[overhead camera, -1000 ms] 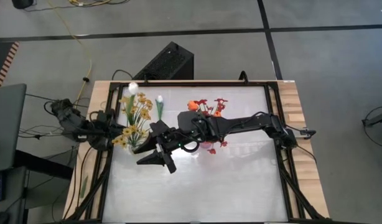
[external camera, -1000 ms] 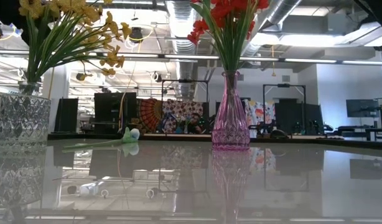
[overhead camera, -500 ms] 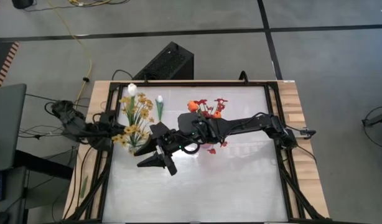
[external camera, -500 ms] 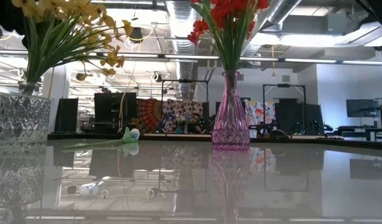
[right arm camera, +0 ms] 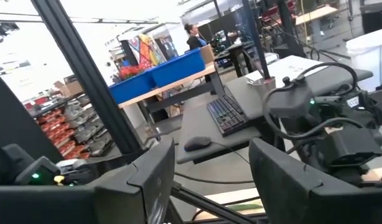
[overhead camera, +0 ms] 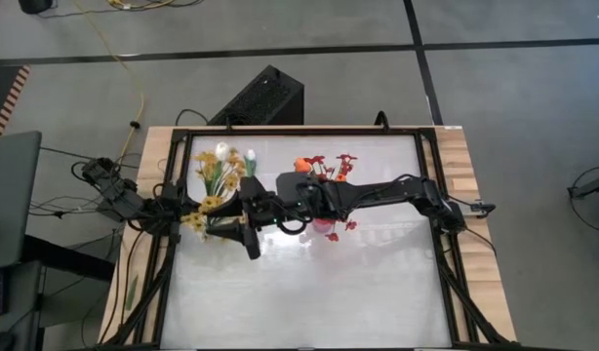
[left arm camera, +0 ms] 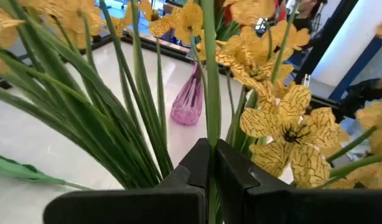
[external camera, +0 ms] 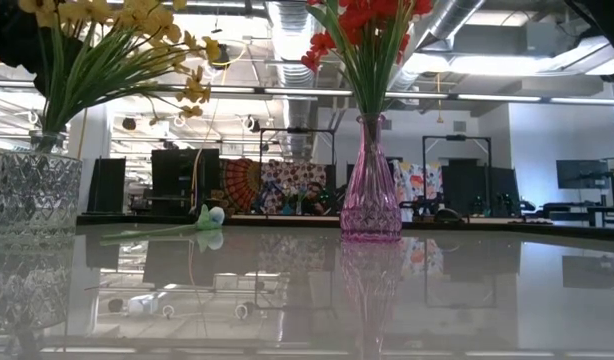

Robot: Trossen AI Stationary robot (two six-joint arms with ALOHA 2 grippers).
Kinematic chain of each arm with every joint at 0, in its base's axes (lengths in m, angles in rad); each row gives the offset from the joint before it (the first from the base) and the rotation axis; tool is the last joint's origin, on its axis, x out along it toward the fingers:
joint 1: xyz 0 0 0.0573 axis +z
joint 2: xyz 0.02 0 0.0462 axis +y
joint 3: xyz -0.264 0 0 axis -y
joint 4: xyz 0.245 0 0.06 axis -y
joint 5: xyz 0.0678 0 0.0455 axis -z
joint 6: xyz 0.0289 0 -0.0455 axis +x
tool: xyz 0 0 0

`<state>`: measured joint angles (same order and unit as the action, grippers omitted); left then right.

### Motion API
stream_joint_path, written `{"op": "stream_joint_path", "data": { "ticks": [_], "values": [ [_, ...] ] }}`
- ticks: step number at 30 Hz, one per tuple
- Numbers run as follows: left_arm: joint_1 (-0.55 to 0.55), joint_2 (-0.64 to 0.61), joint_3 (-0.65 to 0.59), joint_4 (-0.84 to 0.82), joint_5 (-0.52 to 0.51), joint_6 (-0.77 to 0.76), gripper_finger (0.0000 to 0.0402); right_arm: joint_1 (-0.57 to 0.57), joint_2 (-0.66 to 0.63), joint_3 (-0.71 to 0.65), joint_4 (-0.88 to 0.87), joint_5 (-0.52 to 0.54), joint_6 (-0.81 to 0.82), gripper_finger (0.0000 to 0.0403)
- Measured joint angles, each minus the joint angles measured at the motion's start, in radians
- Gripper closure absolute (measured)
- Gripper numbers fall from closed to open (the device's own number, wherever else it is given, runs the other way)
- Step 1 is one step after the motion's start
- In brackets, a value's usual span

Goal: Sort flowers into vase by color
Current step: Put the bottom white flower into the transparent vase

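Observation:
Yellow blossom sprays [overhead camera: 211, 178] stand in a clear cut-glass vase [external camera: 32, 190] near the table's left edge. Red sprays [overhead camera: 331, 168] stand in a pink vase [external camera: 370, 190], with an orange tulip bud [overhead camera: 299, 164] beside them. One white tulip [overhead camera: 249, 156] lies flat on the table. My left gripper [left arm camera: 211, 163] is among the yellow sprays, shut on the green stem of another white tulip bud [overhead camera: 221, 149]. My right gripper [overhead camera: 233, 242] hovers open just right of the yellow sprays, touching nothing. My left gripper pinches a single green stem [left arm camera: 209, 134] between its two fingers, which lie across it. The stem rises upright from the fingers through the yellow blossoms. Its white bud [overhead camera: 221, 149] sits above the sprays, and its lower end is hidden behind the fingers.
The right arm [overhead camera: 378, 195] stretches across the table's middle, over the pink vase. A black frame rail [overhead camera: 299, 130] runs around the table top. The near half of the glossy table [overhead camera: 309, 292] carries no objects. A black box [overhead camera: 263, 96] stands on the floor beyond the far edge.
My left gripper has carried the white tulip toward the near edge and rightward, so its bud has moved from beyond the yellow sprays to above them. The sprays have shifted a little. My right gripper has drawn slightly toward the far-left, closer to the yellow sprays, still open.

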<state>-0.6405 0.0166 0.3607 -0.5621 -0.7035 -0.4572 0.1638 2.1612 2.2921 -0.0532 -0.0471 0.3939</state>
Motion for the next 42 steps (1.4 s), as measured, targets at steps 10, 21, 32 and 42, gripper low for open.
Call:
{"op": "stream_joint_path", "data": {
  "ticks": [10,21,32,42],
  "values": [
    [0.000,0.000,0.000,-0.014,0.001,-0.017,0.0401,-0.001,0.000,0.000,-0.005,-0.003,-0.002,0.0173],
    [0.000,0.000,0.000,-0.042,0.046,-0.069,0.0402,0.000,0.000,0.000,-0.045,-0.004,-0.002,0.0173],
    [0.001,0.000,0.000,-0.080,0.099,-0.138,0.0402,0.000,0.000,0.000,-0.045,-0.006,-0.002,0.0173],
    [0.001,0.000,0.000,-0.102,0.149,-0.172,0.0402,0.000,-0.001,0.000,-0.061,0.009,0.001,0.0173]
  ]
}}
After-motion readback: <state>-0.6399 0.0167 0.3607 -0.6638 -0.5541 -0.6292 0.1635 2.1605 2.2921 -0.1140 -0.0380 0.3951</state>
